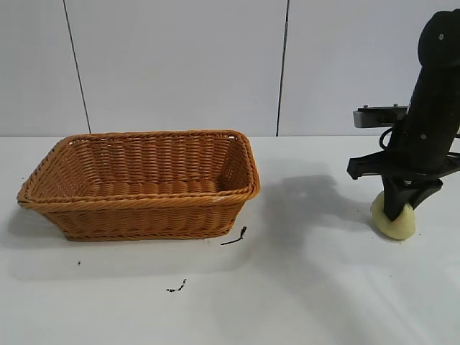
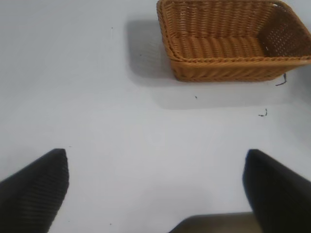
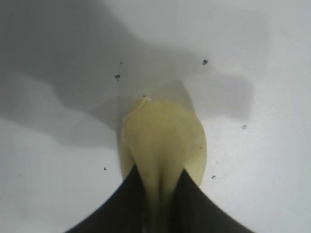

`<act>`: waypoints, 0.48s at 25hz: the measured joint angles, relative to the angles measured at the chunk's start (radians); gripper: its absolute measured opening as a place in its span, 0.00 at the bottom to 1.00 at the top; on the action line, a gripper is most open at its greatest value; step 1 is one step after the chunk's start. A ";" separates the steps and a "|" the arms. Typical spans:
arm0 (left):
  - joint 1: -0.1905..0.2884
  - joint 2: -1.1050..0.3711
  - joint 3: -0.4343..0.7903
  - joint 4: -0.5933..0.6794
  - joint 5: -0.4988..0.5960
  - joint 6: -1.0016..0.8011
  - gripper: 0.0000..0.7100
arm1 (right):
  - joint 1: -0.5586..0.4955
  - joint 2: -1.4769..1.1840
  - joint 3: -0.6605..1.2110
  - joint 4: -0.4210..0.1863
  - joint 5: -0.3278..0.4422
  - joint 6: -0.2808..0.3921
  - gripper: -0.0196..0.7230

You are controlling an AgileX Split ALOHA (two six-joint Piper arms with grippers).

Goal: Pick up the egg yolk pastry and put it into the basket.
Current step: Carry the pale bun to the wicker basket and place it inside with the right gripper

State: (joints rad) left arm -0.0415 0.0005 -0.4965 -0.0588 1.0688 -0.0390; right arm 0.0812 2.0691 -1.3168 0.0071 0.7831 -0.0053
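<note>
Spanning the whole lower part of the exterior frame, the white surface (image 1: 309,287) carries every item noted. The basket (image 1: 144,183), orange-brown woven wicker with flared sides and a braided rim, sits at centre left of that frame, upright, with nothing visible inside it. The right arm (image 1: 431,108), black, descends at the far right of the frame, its right pincer (image 1: 397,212) pointing downward and clenched on the egg yolk pastry (image 1: 394,221). The pastry, pale yellow and rounded, rests on the surface at right of centre height, well apart from the basket; in the right wrist view the two dark fingers (image 3: 124,204) press into it and squeeze its near side narrow. The left pincer (image 2: 155,194) hangs released above bare surface, fingers spread wide. Small dark specks (image 1: 233,237) lie just beside the basket's lower right corner.
</note>
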 joint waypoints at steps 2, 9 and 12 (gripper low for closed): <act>0.000 0.000 0.000 0.000 0.000 0.000 0.98 | 0.000 0.000 -0.020 0.001 0.029 -0.002 0.09; 0.000 0.000 0.000 0.000 0.000 0.000 0.98 | 0.000 -0.084 -0.197 0.000 0.190 -0.025 0.08; 0.000 0.000 0.000 0.000 0.000 0.000 0.98 | 0.000 -0.142 -0.296 0.000 0.233 -0.026 0.08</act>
State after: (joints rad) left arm -0.0415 0.0005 -0.4965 -0.0588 1.0688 -0.0390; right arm 0.0812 1.9272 -1.6132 0.0070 1.0158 -0.0315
